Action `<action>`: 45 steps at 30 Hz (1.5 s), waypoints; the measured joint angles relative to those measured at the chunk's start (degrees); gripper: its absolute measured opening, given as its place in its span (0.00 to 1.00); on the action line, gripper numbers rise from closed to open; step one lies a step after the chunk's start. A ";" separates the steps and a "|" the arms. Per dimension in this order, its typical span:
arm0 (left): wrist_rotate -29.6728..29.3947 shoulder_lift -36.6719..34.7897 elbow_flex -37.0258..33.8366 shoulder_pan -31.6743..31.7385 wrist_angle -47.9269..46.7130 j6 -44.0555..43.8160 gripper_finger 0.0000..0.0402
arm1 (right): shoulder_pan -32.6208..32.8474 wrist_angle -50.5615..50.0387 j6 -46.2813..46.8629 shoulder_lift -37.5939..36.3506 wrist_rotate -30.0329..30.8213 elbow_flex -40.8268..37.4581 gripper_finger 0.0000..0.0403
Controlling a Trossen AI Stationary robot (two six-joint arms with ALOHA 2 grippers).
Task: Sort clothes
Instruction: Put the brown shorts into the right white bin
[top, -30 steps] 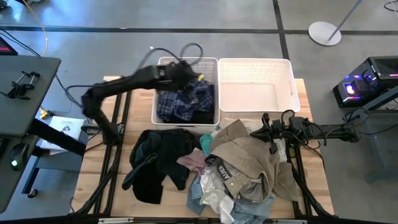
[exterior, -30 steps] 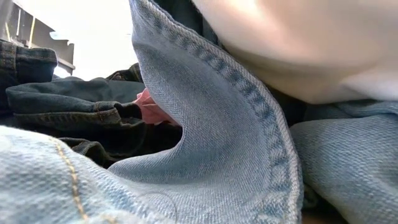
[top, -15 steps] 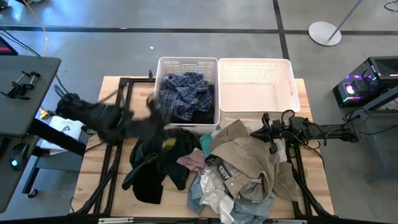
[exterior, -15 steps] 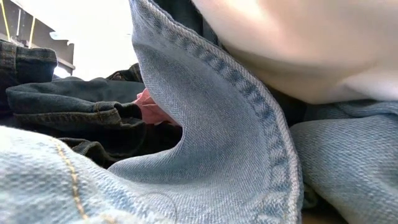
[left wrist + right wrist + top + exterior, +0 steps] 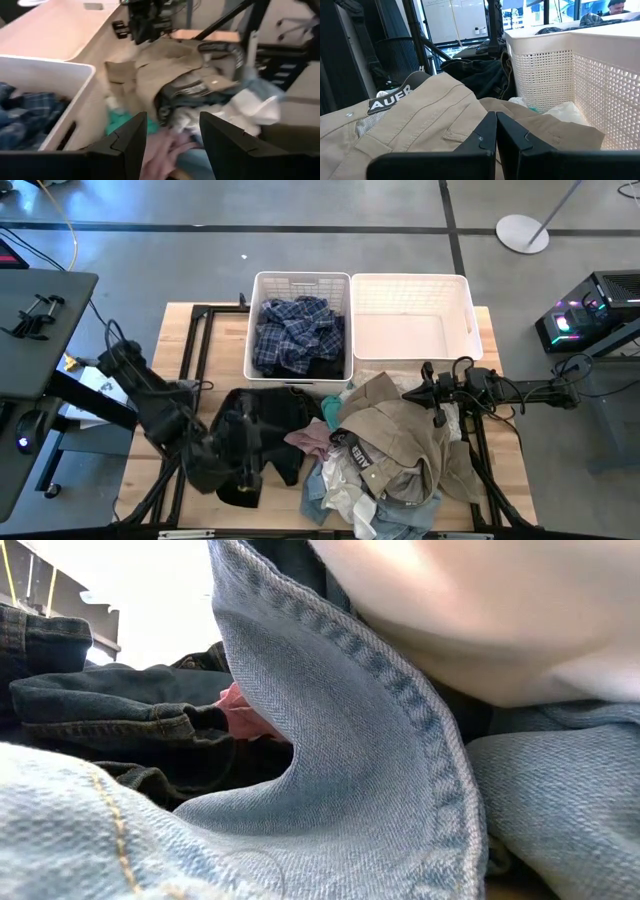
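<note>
The clothes lie in a heap on the table's near half: a black garment point(image 5: 270, 420), a khaki one point(image 5: 400, 435), pink point(image 5: 308, 442), teal point(image 5: 330, 410), white point(image 5: 345, 498) and pale denim point(image 5: 400, 510). A navy plaid garment point(image 5: 298, 335) lies in the left basket point(image 5: 300, 278). My left gripper point(image 5: 255, 442) is part open high over the black garment, its fingers pointing across the heap. My right gripper point(image 5: 432, 398) is shut just above the khaki garment point(image 5: 420, 125).
The right white basket point(image 5: 410, 330) holds nothing that shows. Pale denim point(image 5: 350, 740) hangs right before the low camera and hides the table. Black frame bars point(image 5: 195, 340) run along the table's left side. Bare wood shows at the far left.
My left gripper has swung from above the left basket toward the table's near edge and slightly up, and is now high over the black garment. The navy plaid garment lies uncovered in the left basket.
</note>
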 joint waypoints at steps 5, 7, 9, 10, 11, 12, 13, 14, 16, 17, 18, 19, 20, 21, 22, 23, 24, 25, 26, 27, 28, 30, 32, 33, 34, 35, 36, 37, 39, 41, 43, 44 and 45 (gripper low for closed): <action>0.26 2.13 0.00 -4.16 1.69 -2.26 0.43 | 0.00 0.00 0.02 0.00 0.01 -0.02 0.00; 1.40 2.69 0.00 -5.71 1.57 -4.36 0.43 | -0.02 -0.02 0.02 0.00 0.02 -0.01 0.00; 3.49 3.04 0.00 -7.17 1.24 -6.87 0.43 | -0.01 0.00 0.02 0.00 0.00 -0.01 0.00; 4.72 3.09 0.00 -7.80 0.87 -8.34 0.43 | -0.01 -0.01 0.01 0.00 0.01 -0.01 0.00; 5.98 3.05 0.00 -8.40 0.51 -10.12 0.43 | -0.01 0.00 0.01 0.00 0.00 0.00 0.00; 6.83 3.00 0.00 -8.94 0.10 -11.87 0.43 | 0.00 -0.02 0.00 0.00 0.00 -0.02 0.00; 7.30 2.98 0.00 -9.57 -0.61 -13.59 0.43 | 0.00 -0.01 0.02 0.00 0.00 0.00 0.00; 7.36 2.98 0.00 -10.23 -1.56 -15.02 0.43 | -0.01 0.00 0.00 0.00 0.02 -0.01 0.00; 6.90 2.98 0.00 -11.32 -4.26 -16.98 0.43 | 0.00 0.00 0.00 0.00 0.00 0.00 0.00; 6.29 2.98 0.00 -11.67 -5.99 -18.05 0.43 | 0.00 0.00 0.00 0.00 0.00 0.00 0.00; 5.48 2.96 -0.18 -11.97 -7.37 -19.31 0.43 | -0.02 0.00 0.02 0.00 0.00 0.00 0.00; 4.83 2.93 -0.32 -12.18 -9.21 -20.83 0.43 | 0.00 -0.02 0.00 0.00 0.02 0.00 0.00; 3.90 2.95 -0.38 -12.23 -11.40 -22.44 0.43 | -0.02 0.00 0.02 0.00 0.00 -0.02 0.00; 2.85 2.98 -0.40 -12.40 -13.57 -24.06 0.43 | 0.00 -0.02 0.02 0.00 0.01 -0.01 0.00; 1.75 3.08 -0.42 -12.51 -15.55 -25.42 0.43 | -0.02 -0.01 0.01 0.00 0.02 0.00 0.00; 0.24 3.29 -0.42 -12.53 -17.59 -26.01 0.43 | -0.01 0.00 0.00 0.00 0.01 0.00 0.00; -1.72 3.63 -0.42 -12.70 -20.04 -25.35 0.43 | 0.00 -0.01 0.01 0.00 0.00 0.00 0.00; -4.11 4.17 -0.42 -13.17 -23.12 -24.33 0.43 | -0.01 -0.01 0.02 0.00 0.00 0.00 0.00; -6.74 4.77 -0.42 -13.66 -26.18 -23.75 0.43 | 0.00 -0.02 0.02 0.00 0.02 -0.02 0.00; -9.40 5.44 -0.42 -13.95 -29.14 -23.98 0.43 | -0.02 0.00 0.02 0.00 0.00 0.00 0.00; -11.89 5.88 -0.43 -14.10 -31.83 -25.32 0.43 | 0.00 -0.02 0.00 0.00 0.00 -0.02 0.00; -14.60 6.17 -0.44 -14.06 -35.80 -29.57 0.43 | -0.02 0.00 0.02 0.00 0.00 -0.02 0.00; -15.17 6.31 -0.43 -13.92 -36.81 -32.11 0.43 | 0.00 -0.02 0.02 0.00 0.02 -0.01 0.00; -15.24 6.51 -0.42 -14.01 -36.62 -32.63 0.43 | -0.01 0.00 0.02 0.00 0.02 0.00 0.00; -15.21 6.78 -0.42 -14.36 -36.26 -32.96 0.43 | 0.00 0.00 0.00 0.00 0.02 0.00 0.00; -15.18 7.02 -0.42 -14.76 -35.61 -33.12 0.43 | 0.00 0.00 0.02 0.00 0.00 0.00 0.00; -15.20 7.17 -0.66 -15.10 -34.53 -33.20 0.43 | 0.00 -0.01 0.00 0.00 0.00 -0.01 0.00; -15.25 7.14 -1.74 -15.44 -32.54 -33.02 0.43 | 0.00 0.00 0.00 0.00 0.00 0.00 0.00; -14.94 6.98 -5.13 -16.11 -27.77 -32.57 0.43 | -0.02 -0.01 0.01 0.00 0.01 -0.01 0.00; -14.05 6.87 -9.44 -16.60 -22.27 -33.35 0.43 | -0.01 -0.01 0.01 0.00 0.02 0.00 0.00; -13.44 6.16 -13.78 -16.84 -15.67 -33.98 0.43 | 0.00 -0.02 0.02 0.00 0.00 0.00 0.00; -13.41 5.71 -15.76 -16.88 -11.68 -33.75 0.43 | 0.00 0.01 0.00 0.00 0.02 -0.01 0.00; -13.47 5.28 -17.88 -16.89 -7.59 -32.51 0.43 | -0.02 0.15 0.02 0.00 0.00 -0.01 0.00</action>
